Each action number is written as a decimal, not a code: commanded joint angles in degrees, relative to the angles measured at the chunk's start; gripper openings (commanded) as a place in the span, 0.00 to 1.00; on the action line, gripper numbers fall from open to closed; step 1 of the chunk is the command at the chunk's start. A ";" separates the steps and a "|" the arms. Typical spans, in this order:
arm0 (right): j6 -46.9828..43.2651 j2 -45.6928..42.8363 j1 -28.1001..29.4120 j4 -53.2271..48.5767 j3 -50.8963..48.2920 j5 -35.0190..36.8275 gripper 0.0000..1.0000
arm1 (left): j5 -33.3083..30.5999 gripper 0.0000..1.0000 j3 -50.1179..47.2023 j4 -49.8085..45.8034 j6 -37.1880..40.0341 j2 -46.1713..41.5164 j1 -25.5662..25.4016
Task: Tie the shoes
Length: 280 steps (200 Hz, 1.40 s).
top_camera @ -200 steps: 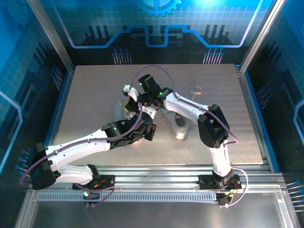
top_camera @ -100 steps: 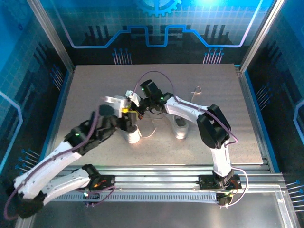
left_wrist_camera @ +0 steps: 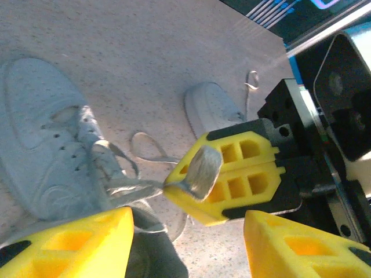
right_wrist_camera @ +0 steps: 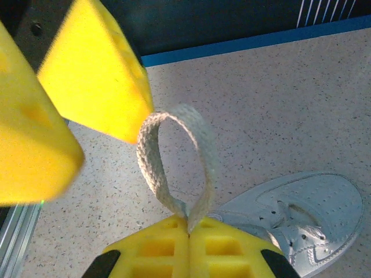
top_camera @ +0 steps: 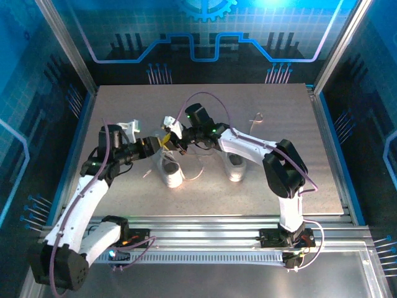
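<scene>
Shoes on table, left-hand one just beneath both grippers. Right gripper pinching lace loop; left gripper unclenched, jaws apart, flanking right fingertips.

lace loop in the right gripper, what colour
Off-white: the woven flat lace loop shows best in the right wrist view.
</scene>
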 commanded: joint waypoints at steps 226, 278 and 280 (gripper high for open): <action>-1.35 -4.91 0.99 -4.92 -6.10 2.73 0.45 | -0.84 0.00 -4.41 12.85 -0.77 2.87 1.82; -9.11 1.44 3.64 -17.89 1.14 10.64 0.33 | -0.62 0.00 -3.81 12.27 -0.77 2.80 2.11; -9.24 1.61 3.72 -18.00 1.23 10.84 0.33 | -0.60 0.00 -3.82 12.27 -0.73 2.81 2.11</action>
